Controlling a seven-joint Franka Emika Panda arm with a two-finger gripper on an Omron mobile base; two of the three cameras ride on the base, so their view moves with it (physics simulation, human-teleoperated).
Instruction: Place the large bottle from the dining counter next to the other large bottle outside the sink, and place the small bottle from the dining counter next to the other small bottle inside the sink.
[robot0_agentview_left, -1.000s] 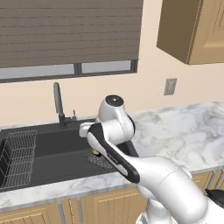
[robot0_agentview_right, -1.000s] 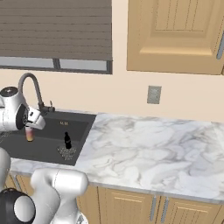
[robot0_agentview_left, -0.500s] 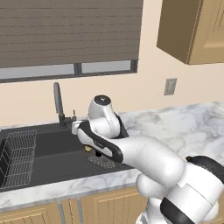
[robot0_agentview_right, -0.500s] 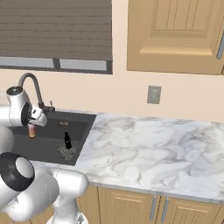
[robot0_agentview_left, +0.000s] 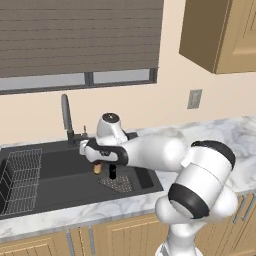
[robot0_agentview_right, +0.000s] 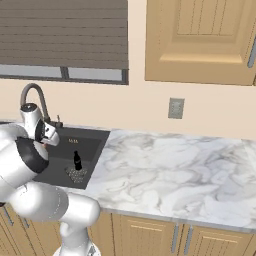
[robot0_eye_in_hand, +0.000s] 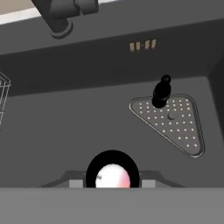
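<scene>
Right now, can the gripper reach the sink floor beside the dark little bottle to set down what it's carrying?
Probably yes: the gripper, shut on the small bottle, hangs inside the sink, with bare floor between it and the other small bottle.

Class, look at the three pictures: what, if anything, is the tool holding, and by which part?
The tool holds the small bottle near its black-capped top, over the sink, beside the dark bottle.

I log a marble counter (robot0_agentview_right: 165, 170) holding the sink (robot0_agentview_left: 65, 180), where the other small bottle (robot0_eye_in_hand: 161, 92) stands on a perforated strainer (robot0_eye_in_hand: 175, 124).
</scene>
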